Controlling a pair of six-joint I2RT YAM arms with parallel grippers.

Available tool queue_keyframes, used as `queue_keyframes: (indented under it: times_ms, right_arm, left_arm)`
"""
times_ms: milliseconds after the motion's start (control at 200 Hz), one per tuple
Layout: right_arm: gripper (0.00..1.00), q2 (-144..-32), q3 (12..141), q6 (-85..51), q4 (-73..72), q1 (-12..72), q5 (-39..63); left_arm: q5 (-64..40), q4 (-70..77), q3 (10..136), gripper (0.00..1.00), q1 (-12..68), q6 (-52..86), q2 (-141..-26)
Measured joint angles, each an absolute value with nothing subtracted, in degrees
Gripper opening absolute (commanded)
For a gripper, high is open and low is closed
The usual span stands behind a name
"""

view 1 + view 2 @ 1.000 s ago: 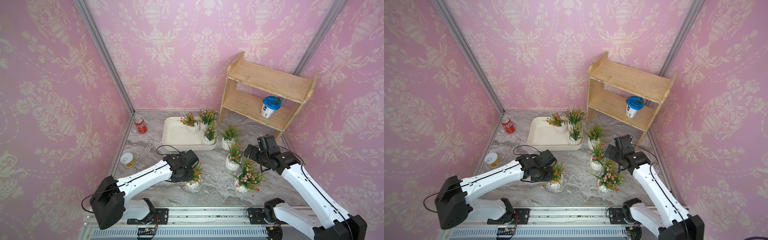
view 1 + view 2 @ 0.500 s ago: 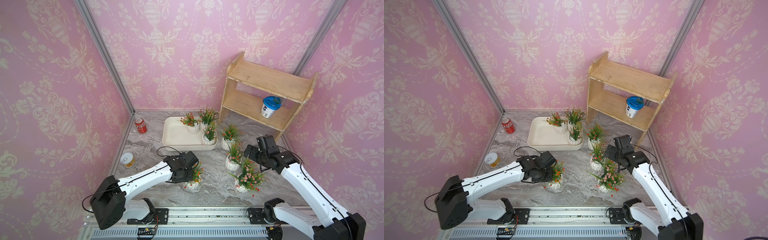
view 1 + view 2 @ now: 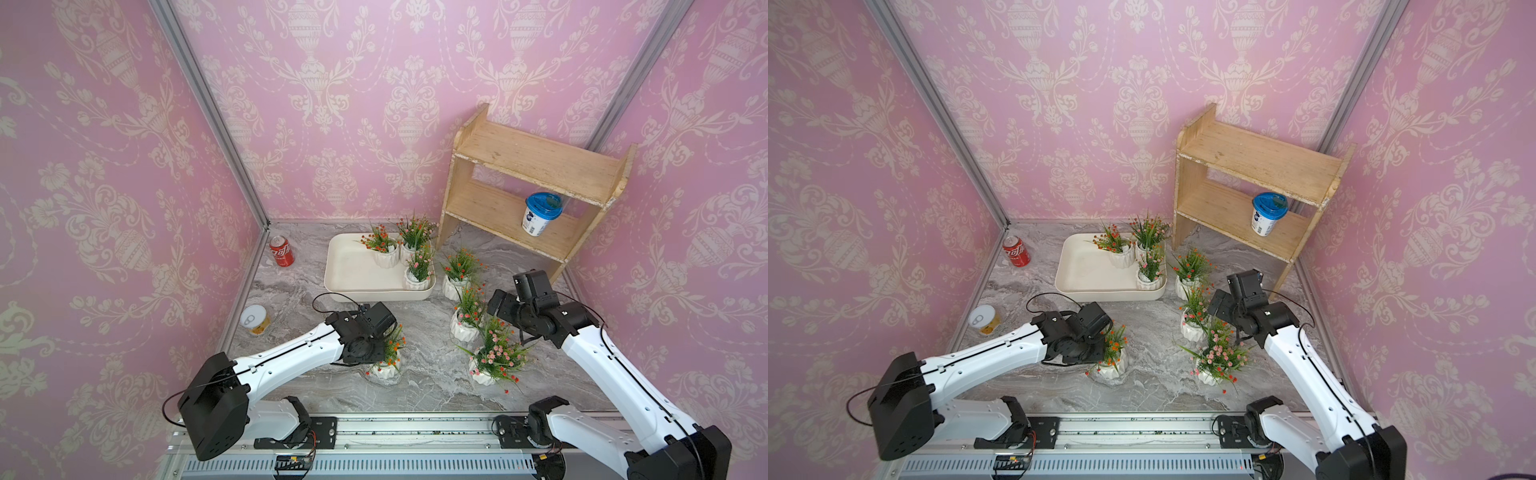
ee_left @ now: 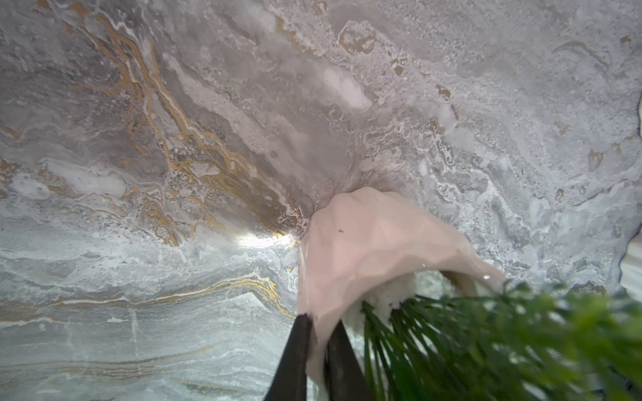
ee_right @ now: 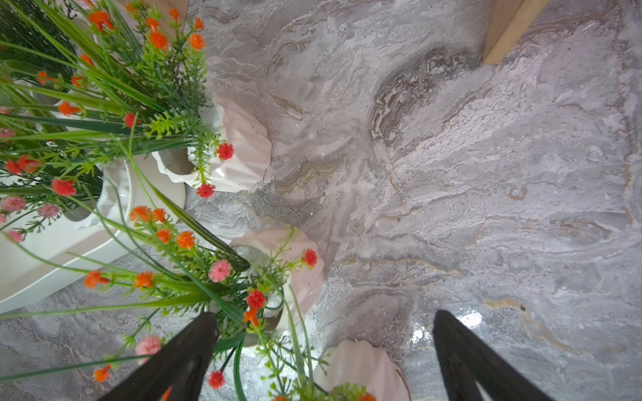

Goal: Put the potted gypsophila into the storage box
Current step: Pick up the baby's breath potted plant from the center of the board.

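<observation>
One potted gypsophila [image 3: 387,362], a small white ribbed pot of green sprigs with orange blossoms, stands near the front middle of the table. The closed black fingers [image 4: 295,350] of the left gripper [image 4: 319,323] pinch its wall, one outside and one inside by the white filling. Whether its base is clear of the table cannot be told. Three more such pots [image 3: 384,251] cluster in the far right corner of the storage box [image 3: 353,274], a shallow cream-white rectangular plastic bin toward the back. The other three [image 3: 467,322] stand in a loose line on the table to the right of the bin.

The tabletop [image 3: 419,386] is grey marble-patterned with gold veins. Pink wallpaper [image 3: 332,104] with cream urn-and-garland ornament covers three walls, with aluminium posts [image 3: 216,124] in the corners.

The left arm reaches low from the front left, its wrist bent down over the pot. The right arm rises from the front right. The right gripper [image 5: 324,315] hangs above the loose pots, jaws spread wide and holding nothing, one finger among the sprigs.

A pale two-tier wooden shelf [image 3: 536,162] in the back right corner carries a white cup with a blue lid [image 3: 540,216]; its print is too small to read. A red drink can [image 3: 281,251] at the back left bears white script that cannot be made out. A pull-tab tin with a yellow label [image 3: 254,320] stands at the left edge.
</observation>
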State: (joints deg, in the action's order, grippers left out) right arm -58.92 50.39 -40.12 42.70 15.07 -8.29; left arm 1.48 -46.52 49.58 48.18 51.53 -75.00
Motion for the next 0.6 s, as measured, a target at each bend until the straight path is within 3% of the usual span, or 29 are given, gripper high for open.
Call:
queue_keyframes:
  times_ms: [600]
  right_arm:
    - [1.00,-58.92,50.41,-40.12,42.81,15.07,-8.27]
  left_arm:
    - [2.92,-52.60,51.31,0.00,45.76,48.47,-73.52]
